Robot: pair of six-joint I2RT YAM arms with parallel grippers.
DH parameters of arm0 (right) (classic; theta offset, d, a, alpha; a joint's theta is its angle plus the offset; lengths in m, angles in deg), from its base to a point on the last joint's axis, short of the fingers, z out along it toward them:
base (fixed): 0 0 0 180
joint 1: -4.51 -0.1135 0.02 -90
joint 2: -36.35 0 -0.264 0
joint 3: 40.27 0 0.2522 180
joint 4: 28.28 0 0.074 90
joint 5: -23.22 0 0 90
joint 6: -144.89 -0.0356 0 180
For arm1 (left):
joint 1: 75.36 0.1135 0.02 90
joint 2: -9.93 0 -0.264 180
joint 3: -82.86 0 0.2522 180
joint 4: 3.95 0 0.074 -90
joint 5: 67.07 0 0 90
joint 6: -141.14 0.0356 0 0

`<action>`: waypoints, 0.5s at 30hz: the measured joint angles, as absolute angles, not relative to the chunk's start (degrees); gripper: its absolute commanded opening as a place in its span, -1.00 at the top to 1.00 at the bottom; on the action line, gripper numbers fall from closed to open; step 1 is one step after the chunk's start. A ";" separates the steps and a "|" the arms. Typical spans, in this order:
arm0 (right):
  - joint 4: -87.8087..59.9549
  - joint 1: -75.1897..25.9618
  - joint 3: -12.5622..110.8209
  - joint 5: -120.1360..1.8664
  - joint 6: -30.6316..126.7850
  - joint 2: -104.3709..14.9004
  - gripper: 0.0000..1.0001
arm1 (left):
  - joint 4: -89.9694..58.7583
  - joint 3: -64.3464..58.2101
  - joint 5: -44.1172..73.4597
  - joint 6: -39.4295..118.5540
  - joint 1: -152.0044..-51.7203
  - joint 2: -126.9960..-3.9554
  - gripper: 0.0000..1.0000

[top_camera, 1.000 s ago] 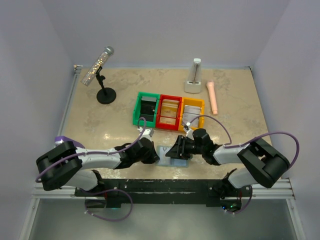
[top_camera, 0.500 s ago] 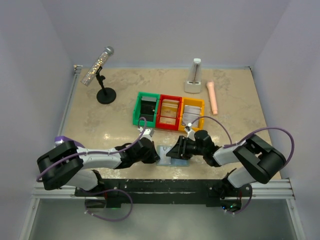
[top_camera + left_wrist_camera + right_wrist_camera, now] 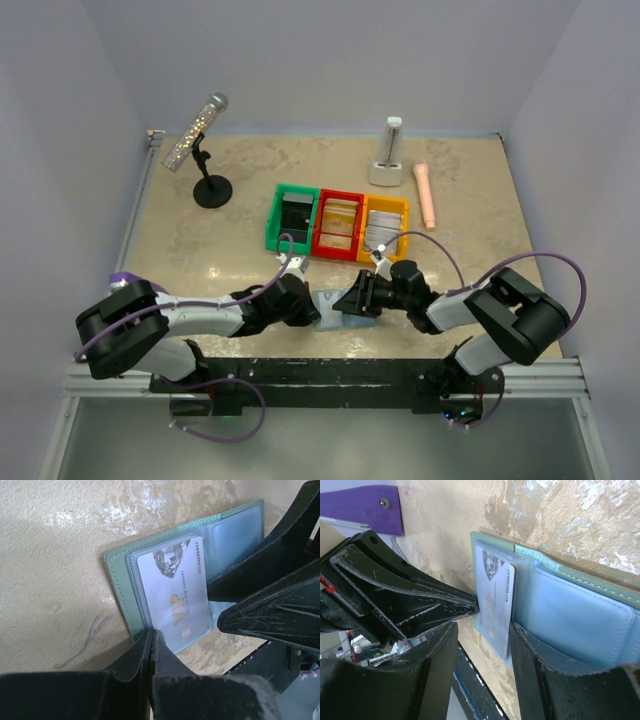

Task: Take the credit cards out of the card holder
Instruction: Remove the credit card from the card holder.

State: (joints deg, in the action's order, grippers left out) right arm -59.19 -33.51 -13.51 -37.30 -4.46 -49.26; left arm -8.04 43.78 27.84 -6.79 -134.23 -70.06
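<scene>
A: Where are we?
B: Holder lies open on the table. Left gripper is closed, pinning its edge. Card sits in its sleeve.
A: Right gripper?
B: Half open, straddling the card end. We'd pinch next, then slide it out.

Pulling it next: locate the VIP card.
Left wrist view, centre: the VIP card sits in the card holder panel nearest the left pincer.

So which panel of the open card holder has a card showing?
The panel on the left arm's side of the grey-green bifold card holder: a pale plastic VIP card sits in it. The other shows only blue pocket.
</scene>
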 measured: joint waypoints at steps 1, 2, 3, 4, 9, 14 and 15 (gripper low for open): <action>-59.23 -33.49 -13.51 -37.28 -4.46 -49.26 0.01 | -8.06 43.71 27.82 -6.77 -134.19 -70.10 1.00; -59.27 -33.44 -13.51 -37.28 -4.46 -49.26 0.01 | -8.08 43.65 27.77 -6.77 -134.19 -70.16 1.00; -59.36 -33.33 -13.51 -37.30 -4.44 -49.28 0.02 | -8.02 43.56 27.75 -6.77 -134.19 -70.34 1.00; -59.56 -33.22 -13.53 -37.39 -4.44 -49.28 0.01 | -7.97 43.43 27.66 -6.77 -134.19 -70.49 1.00; -60.61 -33.03 -13.69 -37.43 -4.42 -49.28 0.02 | -7.93 43.34 27.64 -6.77 -134.19 -70.60 1.00; -61.07 -33.03 -13.79 -37.30 -4.16 -49.28 0.03 | -7.93 43.34 27.64 -6.77 -134.19 -70.58 1.00; -61.15 -33.00 -13.82 -37.28 -4.11 -49.28 0.03 | -7.95 43.34 27.66 -6.77 -134.19 -70.58 1.00</action>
State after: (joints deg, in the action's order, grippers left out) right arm -61.15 -33.00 -13.82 -37.28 -4.11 -49.28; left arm -7.95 43.34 27.66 -6.77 -134.19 -70.58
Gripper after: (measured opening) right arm 0.497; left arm 0.013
